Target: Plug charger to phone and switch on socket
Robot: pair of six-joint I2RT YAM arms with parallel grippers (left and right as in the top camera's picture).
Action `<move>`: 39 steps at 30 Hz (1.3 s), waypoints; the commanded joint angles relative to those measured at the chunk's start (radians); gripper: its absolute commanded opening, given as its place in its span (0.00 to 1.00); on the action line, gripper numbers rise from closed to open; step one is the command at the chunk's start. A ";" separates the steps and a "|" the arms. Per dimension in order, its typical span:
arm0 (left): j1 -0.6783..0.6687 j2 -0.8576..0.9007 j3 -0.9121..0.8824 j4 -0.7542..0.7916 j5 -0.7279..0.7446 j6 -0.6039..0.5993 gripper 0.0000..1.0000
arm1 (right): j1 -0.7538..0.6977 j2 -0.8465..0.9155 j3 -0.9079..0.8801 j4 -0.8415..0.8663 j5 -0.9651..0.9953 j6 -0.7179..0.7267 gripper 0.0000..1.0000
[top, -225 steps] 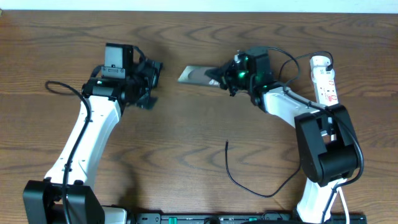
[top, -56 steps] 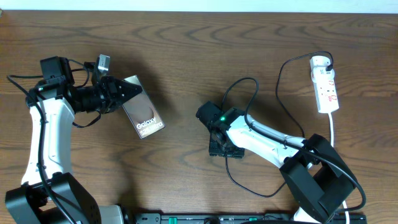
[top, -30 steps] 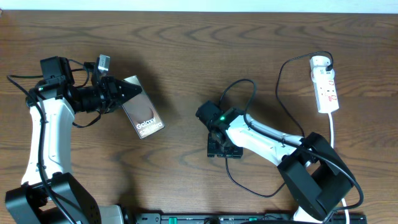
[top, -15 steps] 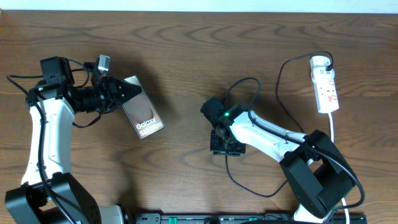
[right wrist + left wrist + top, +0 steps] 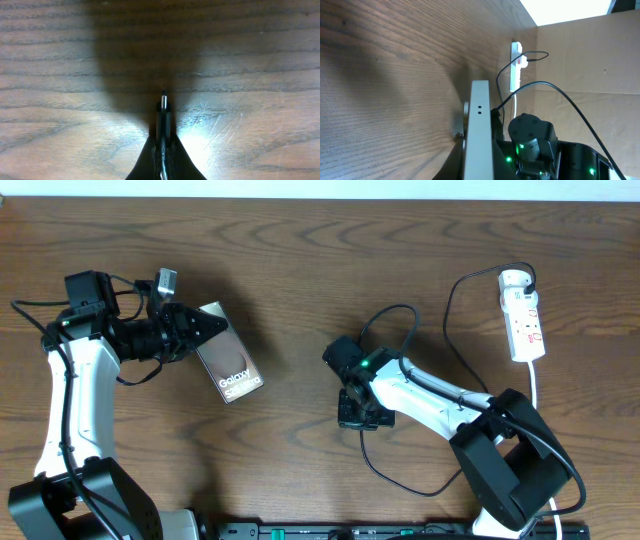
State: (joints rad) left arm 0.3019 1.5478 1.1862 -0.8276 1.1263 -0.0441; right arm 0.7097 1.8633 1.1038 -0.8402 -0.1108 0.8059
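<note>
Nearest to me, in the lower centre of the overhead view, the thin black charger (image 5: 163, 112) lies in a loose curve on the wooden table (image 5: 300, 260). Just above this curve the right gripper (image 5: 358, 415) points down at the wood. In the right wrist view its fingers (image 5: 177, 152) are pressed together on the charger, just behind the small plug tip, which sticks out in front and points at the table surface; I cannot tell whether the tip touches the wood. Further on, at centre left, is the phone (image 5: 232, 365), its screen with the white word "Galaxy" facing up. The left gripper (image 5: 197, 327) is clamped on the phone's upper end. In the left wrist view the phone shows only its thin edge, with two small holes. Whether its lower end rests on the table I cannot tell. Farthest away, at the upper right, the white socket (image 5: 523, 315) lies flat, well apart from both grippers, with a white adapter (image 5: 514, 280) at its top end.
</note>
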 commanded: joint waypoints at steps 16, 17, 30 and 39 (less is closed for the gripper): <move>-0.001 -0.004 0.009 -0.002 0.032 0.038 0.08 | -0.397 0.012 0.454 0.039 -1.317 -0.935 0.01; -0.001 -0.004 0.009 -0.002 0.032 0.041 0.07 | -0.407 0.012 0.453 0.038 -1.368 -0.994 0.01; -0.001 -0.004 0.009 0.029 0.238 0.175 0.07 | -0.309 0.014 0.201 0.044 -1.452 -1.462 0.01; -0.001 -0.004 0.009 0.090 0.446 0.249 0.07 | -0.196 0.014 0.109 0.058 -1.451 -1.463 0.01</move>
State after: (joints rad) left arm 0.3016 1.5478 1.1862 -0.7490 1.3964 0.1478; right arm 0.4755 1.8824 1.2282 -0.7876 -1.5219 -0.6216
